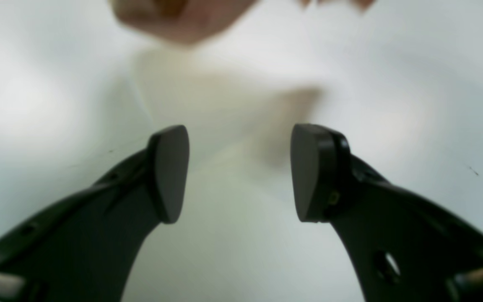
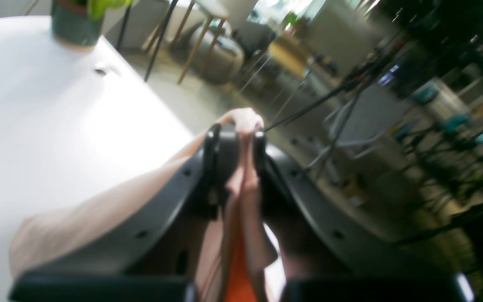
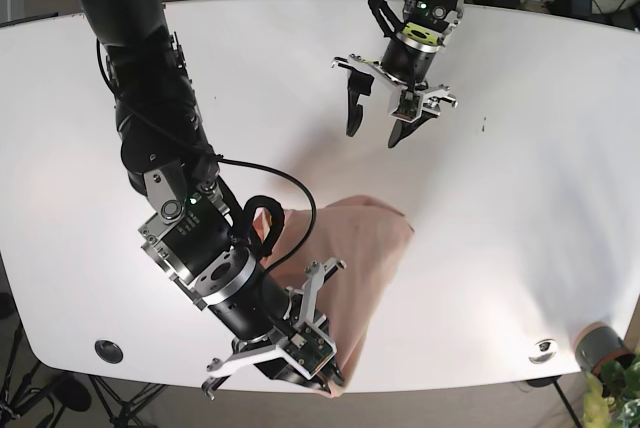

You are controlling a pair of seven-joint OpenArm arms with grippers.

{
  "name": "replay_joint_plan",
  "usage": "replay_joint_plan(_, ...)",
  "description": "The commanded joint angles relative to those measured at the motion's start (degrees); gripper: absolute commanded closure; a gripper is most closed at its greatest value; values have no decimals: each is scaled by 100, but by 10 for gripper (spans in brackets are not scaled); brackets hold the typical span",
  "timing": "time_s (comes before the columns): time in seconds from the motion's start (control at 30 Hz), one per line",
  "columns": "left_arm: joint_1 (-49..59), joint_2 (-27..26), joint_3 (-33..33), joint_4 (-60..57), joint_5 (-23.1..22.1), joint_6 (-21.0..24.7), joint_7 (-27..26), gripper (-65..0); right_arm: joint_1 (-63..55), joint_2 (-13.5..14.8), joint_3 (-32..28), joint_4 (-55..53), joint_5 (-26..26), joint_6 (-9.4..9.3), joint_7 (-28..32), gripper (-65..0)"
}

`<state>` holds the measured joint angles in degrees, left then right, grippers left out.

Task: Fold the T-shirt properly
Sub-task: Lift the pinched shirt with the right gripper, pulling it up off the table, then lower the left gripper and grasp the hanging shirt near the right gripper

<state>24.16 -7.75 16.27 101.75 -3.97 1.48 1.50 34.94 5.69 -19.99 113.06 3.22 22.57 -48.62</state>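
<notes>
The T-shirt [image 3: 350, 258], a pale peach garment, hangs in the air from your right pincer over the near half of the white desk [image 3: 520, 208], between the middle of the desk and its near edge, with one end lifted toward that edge. Your right pincer [image 3: 320, 373] is pinching that lifted end: in the right wrist view the fabric [image 2: 243, 184] is squeezed into a narrow vertical fold between the two black pads, with a small tuft poking out above them and a strip of orange showing lower down, perhaps an inner layer or print. The grip appears to be at an edge or corner, though the blur hides which part of the shirt it is. The right arm reaches down from the far left of the desk to get there. Your left pincer [image 3: 375, 123] hangs well apart from the shirt, over bare desk toward the far side, its black pads spread wide with nothing between them; in its own blurred view a peach patch of shirt [image 1: 183, 19] sits only at the top edge. It looks parked clear, ready to come in for a second corner. A potted plant [image 3: 605, 368] stands at the near right corner of the desk.
</notes>
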Motion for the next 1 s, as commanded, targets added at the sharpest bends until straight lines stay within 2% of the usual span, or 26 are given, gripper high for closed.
replay_joint_plan(0.0, 85, -144, 4, 141, -21, -11, -163, -357, -52, -11, 34, 75, -2, -72, 198, 0)
replay_joint_plan(0.17, 225, -311, -5, 141, -21, -11, -163, -357, -694, -20, 78, 75, -2, -90, 216, 0)
replay_joint_plan(0.33, 331, -496, -14, 141, -21, -11, -163, -357, -1380, -81, 227, 48, -10, -98, 497, 0)
replay_joint_plan(0.53, 331, -531, -23, 115, -21, -11, -163, -358, -1933, -73, 315, 4, -10, -98, 524, 0)
replay_joint_plan(0.7, 261, -469, 4, -132, -12, -11, -163, -360, -2030, -73, 535, 4, -10, -107, 532, 0)
replay_joint_plan(0.77, 50, -293, 12, -299, -12, -11, -163, -360, -1977, -73, 588, 4, -10, -107, 532, 0)
replay_joint_plan(0.97, -346, -3, 127, -861, 23, -20, -154, -360, -1344, -46, 588, 4, -10, -98, 524, 0)
